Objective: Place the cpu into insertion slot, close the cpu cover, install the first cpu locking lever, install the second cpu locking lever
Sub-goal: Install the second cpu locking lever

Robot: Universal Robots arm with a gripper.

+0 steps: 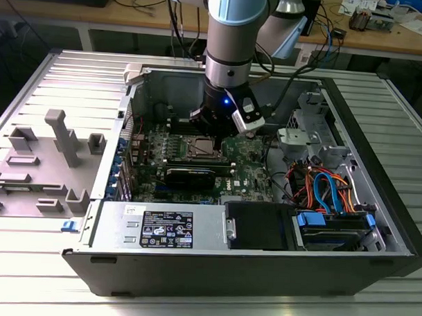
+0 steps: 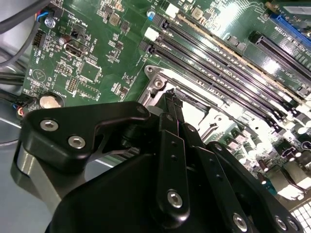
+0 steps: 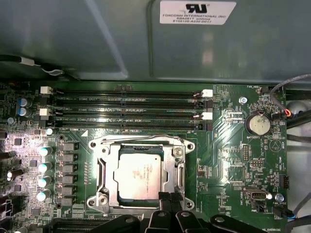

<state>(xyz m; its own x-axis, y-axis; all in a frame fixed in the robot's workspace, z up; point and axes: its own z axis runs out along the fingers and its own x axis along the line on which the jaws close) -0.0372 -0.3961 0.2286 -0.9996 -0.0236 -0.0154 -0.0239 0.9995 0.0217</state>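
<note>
A robot arm reaches down into an open computer case (image 1: 375, 226) lying on its side; its black gripper (image 3: 169, 200) hangs at the edge of the insertion slot (image 3: 104, 167) on the green circuit board (image 3: 228, 160). In both wrist views the two fingers (image 2: 172, 114) stand pressed together with no gap between them (nothing is seen held between the tips); the tips sit against the silver frame at one side of the socket.

The cpu (image 3: 140, 173), a square chip with a dull silver top, lies flat in the socket, its edges parallel to the frame's sides. The cpu cover (image 3: 177, 165), a thin silver frame with a large window, lies down around the chip.

Four long, narrow, black memory slots (image 3: 129, 109) run side by side just beyond the socket, their length parallel to its nearest edge. A round coin battery (image 3: 257, 124) sits well to one side. A white printed label (image 3: 198, 11) is stuck on the grey case wall; faint print marks the chip's top, too small to make out.
</note>
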